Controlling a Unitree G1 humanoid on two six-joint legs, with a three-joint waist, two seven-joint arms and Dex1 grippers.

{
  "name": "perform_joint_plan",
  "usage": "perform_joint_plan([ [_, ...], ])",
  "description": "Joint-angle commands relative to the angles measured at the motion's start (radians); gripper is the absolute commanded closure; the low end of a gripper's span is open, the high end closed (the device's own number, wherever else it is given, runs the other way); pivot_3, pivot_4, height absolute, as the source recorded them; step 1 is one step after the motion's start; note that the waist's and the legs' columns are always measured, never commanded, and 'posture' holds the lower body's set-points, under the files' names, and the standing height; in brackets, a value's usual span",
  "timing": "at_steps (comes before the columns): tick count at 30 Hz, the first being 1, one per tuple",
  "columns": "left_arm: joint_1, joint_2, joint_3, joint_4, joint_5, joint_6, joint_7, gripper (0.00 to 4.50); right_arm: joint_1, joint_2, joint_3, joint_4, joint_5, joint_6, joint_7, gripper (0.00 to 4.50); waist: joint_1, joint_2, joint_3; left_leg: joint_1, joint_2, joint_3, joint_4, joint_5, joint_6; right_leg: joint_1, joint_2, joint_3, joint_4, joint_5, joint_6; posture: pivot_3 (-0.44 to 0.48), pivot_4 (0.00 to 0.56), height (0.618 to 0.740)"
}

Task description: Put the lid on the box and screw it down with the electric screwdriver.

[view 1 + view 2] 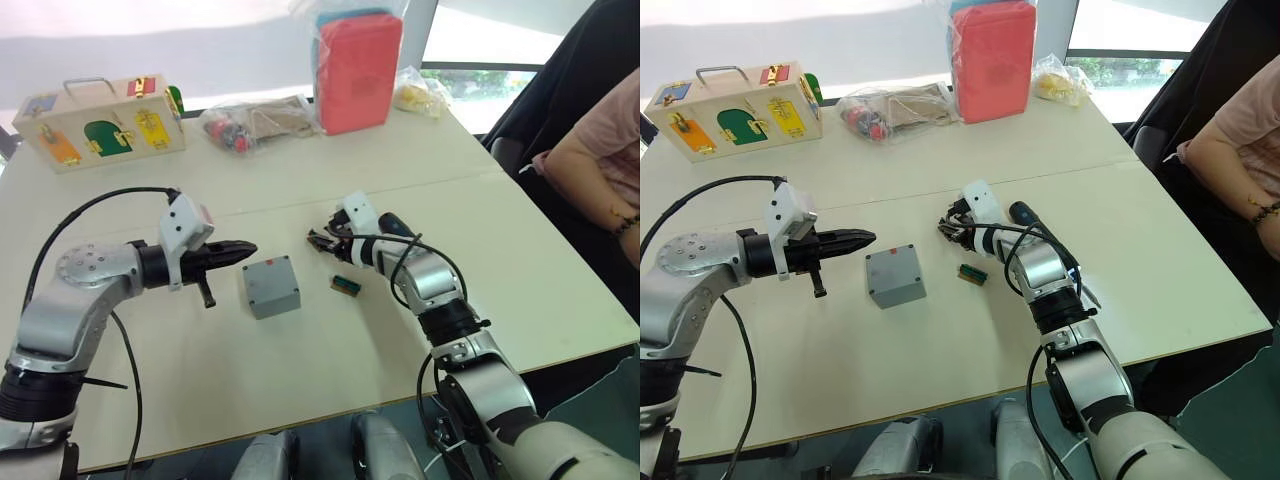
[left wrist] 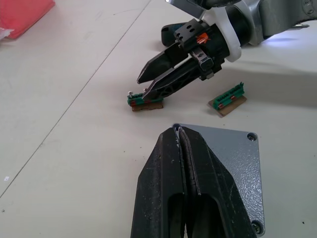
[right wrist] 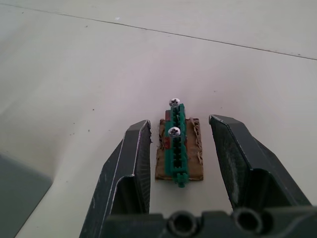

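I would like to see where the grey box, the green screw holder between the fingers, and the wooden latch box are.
Grey square plastic box [image 1: 271,285], left eye view, lid top.
Green screw holder [image 3: 176,151], right wrist view, middle.
Wooden latch box [image 1: 100,128], left eye view, front.

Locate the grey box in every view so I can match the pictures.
Left eye view: grey box at table centre, between the grippers.
Right eye view: same spot, slightly left of centre.
Left wrist view: its lidded top lies just beyond the shut left fingers.
Right wrist view: grey corner at the picture's edge, probably it.
Shared landmark: green screw strip between the open right fingers.
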Motion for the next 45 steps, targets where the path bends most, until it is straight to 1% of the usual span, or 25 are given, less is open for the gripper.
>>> perform_joint_plan([
  [1,-0.002,0.001,0.012,-0.017,-0.009,-0.018,-0.002,4.5,-0.013,0.01,-0.004,-0.017,-0.002,-0.016,0.003,2.52,0.0,0.0,0.0,0.0,0.0,0.0,0.0,0.0,0.0,0.0,0.0,0.0,0.0,0.0,0.0,0.0,0.15,0.74],
  [5,-0.001,0.002,0.014,-0.016,-0.008,-0.018,-0.001,4.5,-0.015,0.012,-0.004,-0.015,-0.003,-0.017,0.004,2.52,-0.001,0.0,0.0,0.0,0.0,0.0,0.0,0.0,0.0,0.0,0.0,0.0,0.0,0.0,0.0,0.0,0.15,0.74],
  [6,-0.001,0.002,0.014,-0.016,-0.008,-0.018,-0.001,4.5,-0.015,0.012,-0.004,-0.015,-0.003,-0.017,0.004,3.02,-0.001,0.0,0.0,0.0,0.0,0.0,0.0,0.0,0.0,0.0,0.0,0.0,0.0,0.0,0.0,0.0,0.15,0.74],
  [7,-0.002,0.002,0.013,-0.016,-0.008,-0.018,-0.001,4.5,-0.015,0.013,-0.004,-0.014,-0.003,-0.017,0.004,3.22,-0.001,0.0,0.0,0.0,0.0,0.0,0.0,0.0,0.0,0.0,0.0,0.0,0.0,0.0,0.0,0.0,0.15,0.74],
  [9,-0.003,-0.001,0.011,-0.018,-0.006,-0.018,0.003,4.5,-0.015,0.013,-0.003,-0.012,-0.004,-0.016,0.005,3.88,-0.001,0.0,0.0,0.0,0.0,0.0,0.0,0.0,0.0,0.0,0.0,0.0,0.0,0.0,0.0,0.0,0.15,0.74],
  [10,-0.003,-0.002,0.011,-0.018,-0.006,-0.017,0.004,4.5,-0.016,0.013,-0.003,-0.011,-0.004,-0.016,0.005,4.38,-0.001,0.0,0.0,0.0,0.0,0.0,0.0,0.0,0.0,0.0,0.0,0.0,0.0,0.0,0.0,0.0,0.15,0.74],
  [11,-0.004,-0.003,0.01,-0.02,-0.007,-0.016,0.005,4.5,-0.016,0.013,-0.003,-0.01,-0.005,-0.014,0.005,4.46,-0.001,0.0,0.0,0.0,0.0,0.0,0.0,0.0,0.0,0.0,0.0,0.0,0.0,0.0,0.0,0.0,0.15,0.74],
  [18,-0.008,-0.005,0.01,-0.016,-0.005,-0.017,0.006,4.5,-0.019,0.009,-0.001,-0.015,-0.007,-0.004,0.008,4.46,-0.001,0.0,0.0,0.0,0.0,0.0,0.0,0.0,0.0,0.0,0.0,0.0,0.0,0.0,0.0,0.0,0.15,0.74],
  [25,0.011,0.001,0.017,-0.022,-0.006,-0.017,0.002,4.5,-0.059,-0.02,-0.043,-0.128,0.025,0.076,0.008,4.46,-0.001,0.0,0.0,0.0,0.0,0.0,0.0,0.0,0.0,0.0,0.0,0.0,0.0,0.0,0.0,0.0,0.15,0.74],
  [28,0.028,0.014,0.022,-0.028,-0.007,-0.017,-0.009,4.5,-0.066,-0.048,-0.034,-0.212,0.043,0.144,0.038,4.46,0.0,0.0,0.0,0.0,0.0,0.0,0.0,0.0,0.0,0.0,0.0,0.0,0.0,0.0,0.0,0.0,0.15,0.74],
  [32,0.05,0.035,0.031,-0.037,-0.004,-0.024,-0.024,4.5,-0.07,-0.092,0.007,-0.374,0.099,0.293,0.12,4.46,0.001,0.0,0.0,0.0,0.0,0.0,0.0,0.0,0.0,0.0,0.0,0.0,0.0,0.0,0.0,0.0,0.15,0.74],
  [35,0.063,0.05,0.043,-0.04,-0.005,-0.024,-0.029,4.5,-0.074,-0.087,0.032,-0.494,0.169,0.416,0.161,4.46,0.001,0.0,0.0,0.0,0.0,0.0,0.0,0.0,0.0,0.0,0.0,0.0,0.0,0.0,0.0,0.0,0.15,0.74],
  [37,0.069,0.055,0.047,-0.04,-0.004,-0.026,-0.029,4.5,-0.078,-0.072,0.041,-0.538,0.193,0.464,0.159,4.46,0.0,0.0,0.0,0.0,0.0,0.0,0.0,0.0,0.0,0.0,0.0,0.0,0.0,0.0,0.0,0.0,0.15,0.74],
  [41,0.076,0.061,0.052,-0.044,-0.005,-0.024,-0.025,4.5,-0.093,-0.034,0.062,-0.546,0.204,0.49,0.134,4.46,0.001,0.0,0.0,0.0,0.0,0.0,0.0,0.0,0.0,0.0,0.0,0.0,0.0,0.0,0.0,0.0,0.15,0.74],
  [45,0.077,0.06,0.052,-0.053,-0.006,-0.019,-0.017,4.5,-0.086,-0.028,0.105,-0.502,0.178,0.45,0.12,4.46,0.004,0.0,0.0,0.0,0.0,0.0,0.0,0.0,0.0,0.0,-0.001,0.0,0.0,0.0,0.0,0.0,0.15,0.74],
])
